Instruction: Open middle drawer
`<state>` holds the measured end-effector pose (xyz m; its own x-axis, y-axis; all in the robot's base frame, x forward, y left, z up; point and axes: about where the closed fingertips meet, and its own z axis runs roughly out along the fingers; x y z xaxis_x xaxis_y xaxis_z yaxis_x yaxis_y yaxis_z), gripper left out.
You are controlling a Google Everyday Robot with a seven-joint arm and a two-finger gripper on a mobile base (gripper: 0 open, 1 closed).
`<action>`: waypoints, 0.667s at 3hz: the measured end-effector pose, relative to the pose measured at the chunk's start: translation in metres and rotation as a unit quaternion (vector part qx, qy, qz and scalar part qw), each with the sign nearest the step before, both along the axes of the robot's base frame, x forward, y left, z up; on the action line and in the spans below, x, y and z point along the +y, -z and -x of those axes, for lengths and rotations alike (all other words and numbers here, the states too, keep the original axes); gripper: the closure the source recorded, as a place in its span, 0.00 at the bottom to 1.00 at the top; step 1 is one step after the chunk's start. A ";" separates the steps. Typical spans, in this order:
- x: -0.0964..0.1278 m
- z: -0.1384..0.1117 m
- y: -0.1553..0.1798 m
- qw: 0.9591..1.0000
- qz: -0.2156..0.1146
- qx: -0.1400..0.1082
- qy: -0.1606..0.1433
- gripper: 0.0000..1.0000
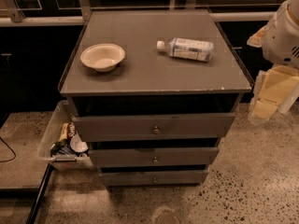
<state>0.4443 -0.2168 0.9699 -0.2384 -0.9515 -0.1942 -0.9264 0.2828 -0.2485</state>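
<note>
middle drawer: [121, 157] the 2nd grey front of 3 in the stack, sitting flush and shut as far as I can see. Nothing pulled yet.
knob: [155, 160] tiny round one, dead centre of that front. That's my only handle, so I need to come in level and square on it, close around it, then pull straight out toward the camera side. Any sideways drag and I reckon it slips off.
neighbours above and below: the top drawer [117, 126] overhangs the middle one, and the bottom drawer [121, 177] sits just under it. The gaps are thin, so I'd stay on the knob line and not catch the wrong front.
gripper: [267, 101] that's me, off to the right of the cabinet, high beside its right edge and well apart from the knob. I'm fully open. I'm not touching any drawer.
cabinet top: [140, 78] its front lip sticks out over the drawers, so I'd drop below it before swinging in.
bowl: [103, 56] and bottle [187, 49] are up on top, out of my path.
plastic bin: [49, 139] full of bits, hard against the left side, so no room there.
floor: [243, 185] open in front and on the right. That's my way in, and it looks like enough room for the drawer to slide out.
</note>
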 end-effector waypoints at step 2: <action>0.004 -0.003 0.113 0.997 -0.034 0.055 -0.046 0.00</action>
